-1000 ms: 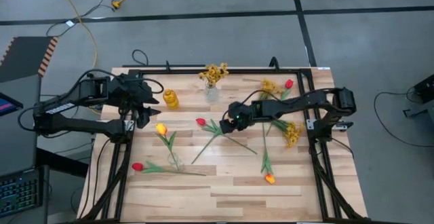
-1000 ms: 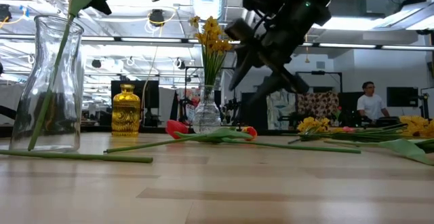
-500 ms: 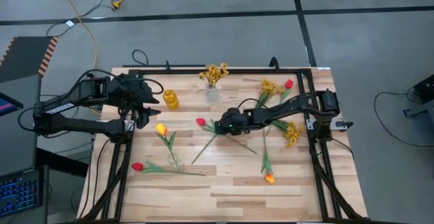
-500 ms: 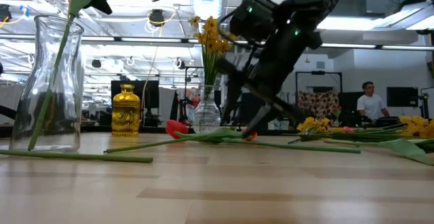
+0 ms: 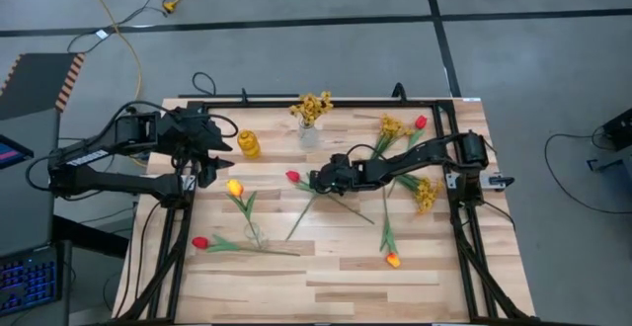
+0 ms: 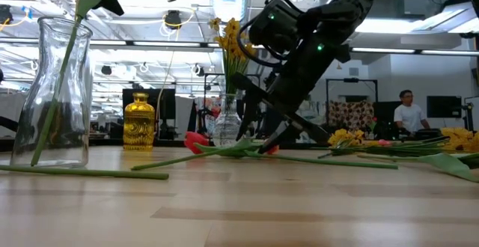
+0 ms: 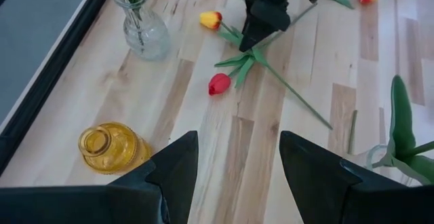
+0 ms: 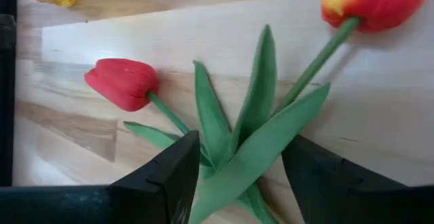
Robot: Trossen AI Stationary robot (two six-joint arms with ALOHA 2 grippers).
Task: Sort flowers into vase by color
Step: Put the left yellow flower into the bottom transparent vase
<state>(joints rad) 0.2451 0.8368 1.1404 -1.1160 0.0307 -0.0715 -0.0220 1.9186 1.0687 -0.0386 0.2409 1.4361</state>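
Observation:
A red tulip [image 5: 292,177] lies mid-table, its leaves [image 8: 234,149] crossing those of a yellow-orange tulip [image 8: 371,0]. My right gripper [image 5: 318,180] is low over that crossing, open, one finger on each side of the leaves [image 6: 243,148]. My left gripper [image 7: 237,176] hangs open above the table's left side and holds nothing. A clear vase [image 5: 255,232] holds a yellow-orange tulip [image 5: 235,188]. A far clear vase [image 5: 309,133] holds mustard-yellow sprays [image 5: 312,107]. Another red tulip [image 5: 200,242] lies near the front left. My right gripper comes slanting down from the table's right, its open fingers [image 8: 169,176] astride the crossed green leaves [image 8: 224,176] just behind the red tulip's head. The flowers lie flat on the table. I cannot tell whether the fingers touch the leaves.
A yellow glass vase [image 5: 249,144] stands at the far left. More flowers lie on the right: yellow sprays [image 5: 427,194], a red tulip [image 5: 421,122] and an orange tulip [image 5: 393,260]. A black frame [image 5: 464,237] edges the table. A person [image 6: 408,112] stands far behind.
My right gripper has sunk and gone toward the table's left, rolling as it went, down onto the leaves beside the red tulip. The free end of the yellow-orange tulip's stem has shifted a little along the table.

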